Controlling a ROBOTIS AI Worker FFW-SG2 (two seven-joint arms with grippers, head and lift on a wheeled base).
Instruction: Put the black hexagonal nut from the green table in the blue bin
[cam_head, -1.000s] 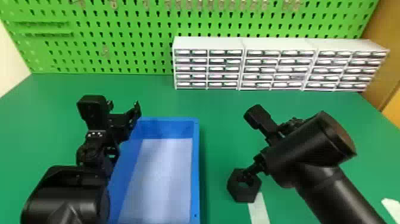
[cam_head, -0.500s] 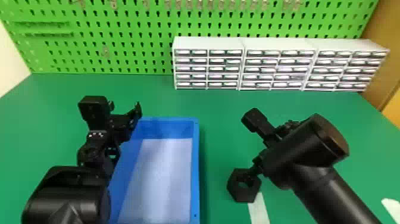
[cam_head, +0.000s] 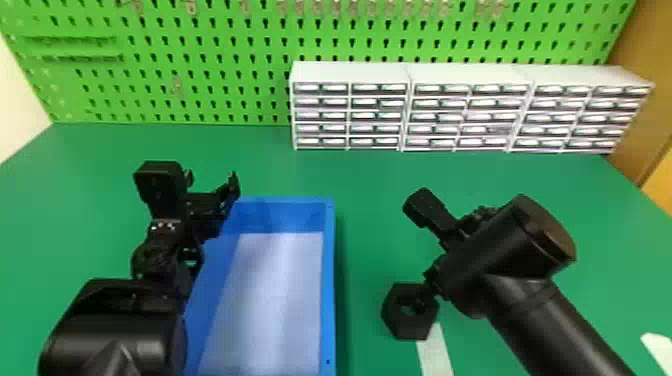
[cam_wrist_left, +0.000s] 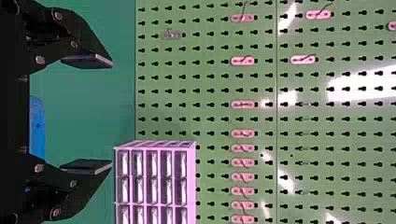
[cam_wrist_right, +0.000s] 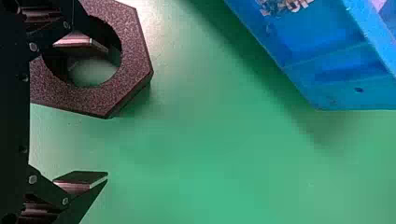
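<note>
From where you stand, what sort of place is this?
Probably a workshop or some kind of parts bench: behind the green table rises a green pegboard with small hooks, and white units of little drawers stand along the table's back edge.

workshop bench, green pegboard (cam_head: 250, 65) with hooks, white small-parts drawers (cam_head: 350, 115), green tabletop (cam_head: 370, 180)

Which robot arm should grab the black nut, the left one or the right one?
Right, I think. The right gripper is open and close to the black nut, with one finger over its hole. The left gripper is farther away, by the blue bin's other side.
</note>
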